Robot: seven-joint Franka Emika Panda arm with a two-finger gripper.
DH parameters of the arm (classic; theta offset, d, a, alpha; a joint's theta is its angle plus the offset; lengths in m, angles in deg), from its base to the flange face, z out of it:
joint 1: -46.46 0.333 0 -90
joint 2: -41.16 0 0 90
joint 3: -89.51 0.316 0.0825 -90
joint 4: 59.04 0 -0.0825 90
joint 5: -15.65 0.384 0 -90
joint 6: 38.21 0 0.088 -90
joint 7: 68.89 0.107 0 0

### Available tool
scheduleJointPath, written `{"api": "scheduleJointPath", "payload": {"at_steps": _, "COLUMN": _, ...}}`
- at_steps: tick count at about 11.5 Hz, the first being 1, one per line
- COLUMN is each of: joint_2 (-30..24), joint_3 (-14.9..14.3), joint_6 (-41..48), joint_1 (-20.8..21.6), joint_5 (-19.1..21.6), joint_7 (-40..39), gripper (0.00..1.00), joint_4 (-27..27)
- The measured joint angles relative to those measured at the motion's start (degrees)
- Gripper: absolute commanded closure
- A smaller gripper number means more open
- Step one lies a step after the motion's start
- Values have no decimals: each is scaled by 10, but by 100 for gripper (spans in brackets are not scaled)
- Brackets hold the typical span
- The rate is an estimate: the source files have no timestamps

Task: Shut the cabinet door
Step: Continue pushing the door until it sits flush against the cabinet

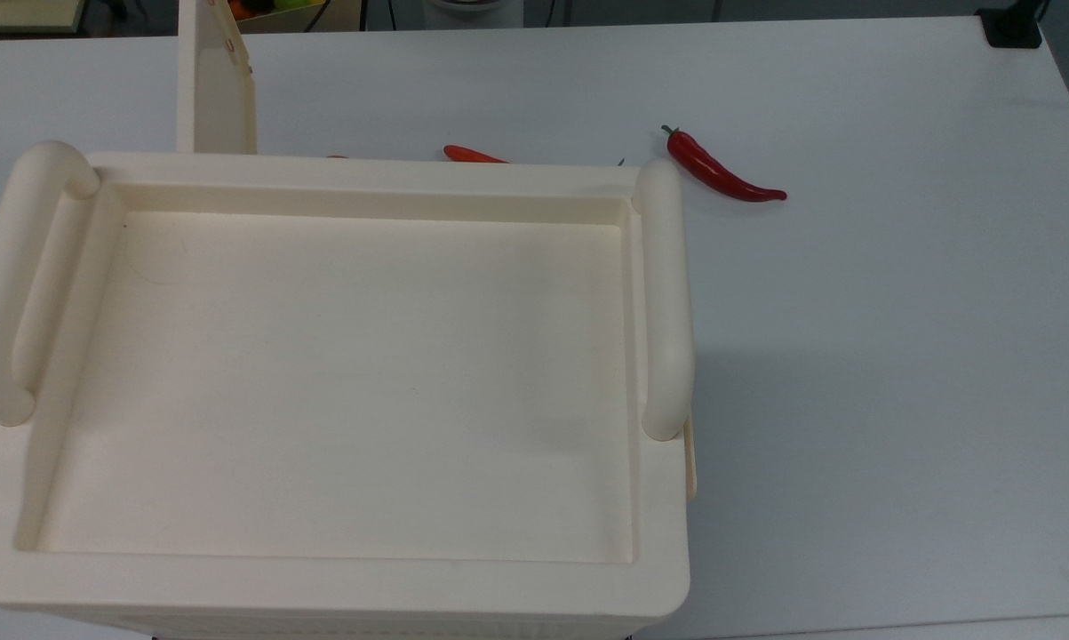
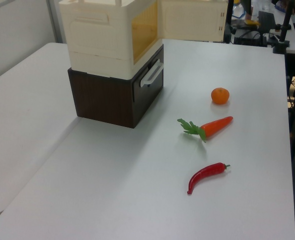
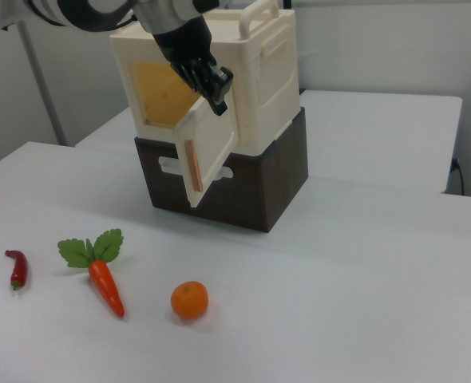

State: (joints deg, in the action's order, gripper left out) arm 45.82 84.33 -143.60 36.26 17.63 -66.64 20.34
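Cream plastic cabinet [image 2: 105, 35] on a dark brown wooden base [image 2: 112, 97]; red chilli [image 2: 206, 176], orange carrot [image 2: 215, 127] with green leaves, white counter [image 2: 137, 190].

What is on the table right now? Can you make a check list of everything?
Surface: white table, mostly bare.
Job's things: the cabinet, cream, sits on a dark brown drawer box. The cabinet door stands swung open, showing a yellowish inside.
Clutter: red chili pepper, carrot with green leaves, and orange lie apart from each other on the table, in front of the cabinet's open side.
Grippers: the gripper is at the door's top edge in the right view.
Cables: dark cables and stands past the table's far end in the left view.
Surroundings: a second white table behind the cabinet in the right view.
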Motion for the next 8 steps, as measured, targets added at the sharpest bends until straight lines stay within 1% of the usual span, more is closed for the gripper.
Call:
{"api": "scheduleJointPath", "payload": {"at_steps": 4, "joint_2": 14, "joint_3": 9, "joint_6": -16, "joint_1": 8, "joint_5": 20, "joint_7": 0, "gripper": 100, "joint_4": 0}}
{"api": "scheduleJointPath", "payload": {"at_steps": 6, "joint_2": 21, "joint_3": 12, "joint_6": -34, "joint_1": 20, "joint_5": 38, "joint_7": 0, "gripper": 100, "joint_4": 0}}
{"api": "scheduleJointPath", "payload": {"at_steps": 8, "joint_2": 28, "joint_3": 14, "joint_6": -53, "joint_1": 39, "joint_5": 47, "joint_7": 3, "gripper": 100, "joint_4": 0}}
